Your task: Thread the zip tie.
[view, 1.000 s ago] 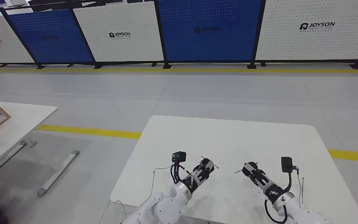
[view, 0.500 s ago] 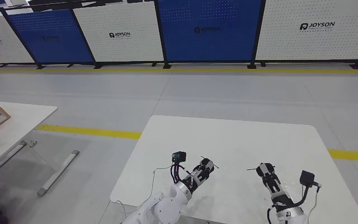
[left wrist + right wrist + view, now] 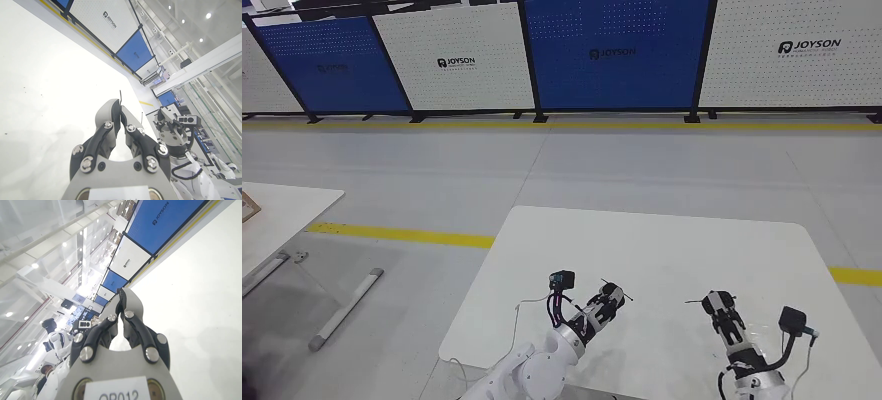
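My left gripper (image 3: pixel 610 291) hovers well above the near part of the white table (image 3: pixel 662 240), shut on a thin black zip tie (image 3: pixel 120 95). The tie's end pokes out past the closed fingertips (image 3: pixel 113 106). My right gripper (image 3: pixel 712 299) stands to its right with a gap of bare table between the two. It is shut, and a short black strip (image 3: pixel 693 301) juts from its tip toward the left gripper. In the right wrist view the gripper (image 3: pixel 121 292) has its pads pressed together, with only a sliver of black showing at the tip. The two strips are apart.
The table's front edge (image 3: pixel 542 375) lies just behind both arms. A second white table (image 3: pixel 282 215) stands off to the left across a strip of floor. Blue and white panels (image 3: pixel 612 55) line the far side.
My right gripper has shifted to the right, away from the left one, and its wrist has turned. The left arm has kept still with the tie.
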Motion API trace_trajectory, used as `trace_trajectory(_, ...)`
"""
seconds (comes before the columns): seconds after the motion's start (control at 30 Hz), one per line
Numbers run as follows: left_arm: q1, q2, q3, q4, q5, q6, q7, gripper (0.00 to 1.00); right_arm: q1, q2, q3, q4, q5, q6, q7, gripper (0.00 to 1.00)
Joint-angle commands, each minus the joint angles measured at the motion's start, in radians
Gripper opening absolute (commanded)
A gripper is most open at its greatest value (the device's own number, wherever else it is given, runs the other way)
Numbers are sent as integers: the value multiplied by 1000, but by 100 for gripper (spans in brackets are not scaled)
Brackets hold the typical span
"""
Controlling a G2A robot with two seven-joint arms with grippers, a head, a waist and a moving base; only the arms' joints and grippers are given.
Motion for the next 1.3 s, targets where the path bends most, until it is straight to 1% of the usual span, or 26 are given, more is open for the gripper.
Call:
trace_trajectory(0.0, 0, 0, 0, 0, 0, 0, 0, 0, -4, -7, -11, 14, -28, -14, -43, 0)
trace_trajectory(0.1, 0, 0, 0, 0, 0, 0, 0, 0, -15, -18, -46, 32, -55, -48, -86, 0)
trace_trajectory(0.17, 0, 0, 0, 0, 0, 0, 0, 0, -16, -25, -60, 45, -76, -60, -112, 0)
trace_trajectory(0.3, 0, 0, 0, 0, 0, 0, 0, 0, 0, -43, -104, 68, -145, -37, -169, 0)
trace_trajectory(0.63, 0, 0, 0, 0, 0, 0, 0, 0, 0, -44, -104, 68, -142, -38, -166, 0)
trace_trajectory(0.7, 0, 0, 0, 0, 0, 0, 0, 0, 1, -48, -106, 64, -140, -46, -164, 0)
trace_trajectory(0.83, 0, 0, 0, 0, 0, 0, 0, 0, 22, -66, -155, 88, -169, -52, -168, 0)
trace_trajectory(0.97, 0, 0, 0, 0, 0, 0, 0, 0, 70, -92, -212, 142, -173, -52, -181, 0)
trace_trajectory(1.03, 0, 0, 0, 0, 0, 0, 0, 0, 88, -102, -228, 163, -180, -40, -197, 0)
trace_trajectory(1.27, 0, 0, 0, 0, 0, 0, 0, 0, 92, -106, -233, 168, -181, -38, -202, 0)
